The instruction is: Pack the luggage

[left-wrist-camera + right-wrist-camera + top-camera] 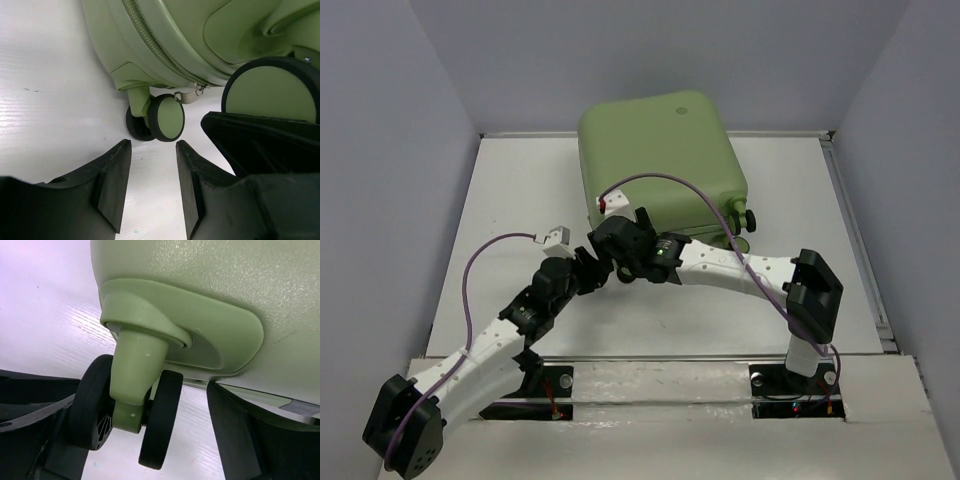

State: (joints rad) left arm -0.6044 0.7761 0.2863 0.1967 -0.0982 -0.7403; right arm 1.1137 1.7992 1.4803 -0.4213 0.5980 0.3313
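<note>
The luggage (660, 160) is a sage-green hard-shell suitcase, zipped shut, at the back middle of the white table (510, 210). Both grippers are at its near left corner, by the casters. My left gripper (588, 268) is open and empty. In the left wrist view, the left gripper (152, 142) faces a green-and-black caster (167, 117) a short way ahead, under the zipper (160, 50). My right gripper (620, 238) is open. In the right wrist view, the right gripper (145, 405) has one finger on each side of a double caster (130, 390) under the shell (225, 285), with a gap to the right finger.
A second caster (272, 90) and a black finger of the other arm (260, 145) crowd the right of the left wrist view. Purple cables with white connectors (557, 236) loop above both arms. Grey walls enclose the table, and a raised rail (855, 230) runs along its right side.
</note>
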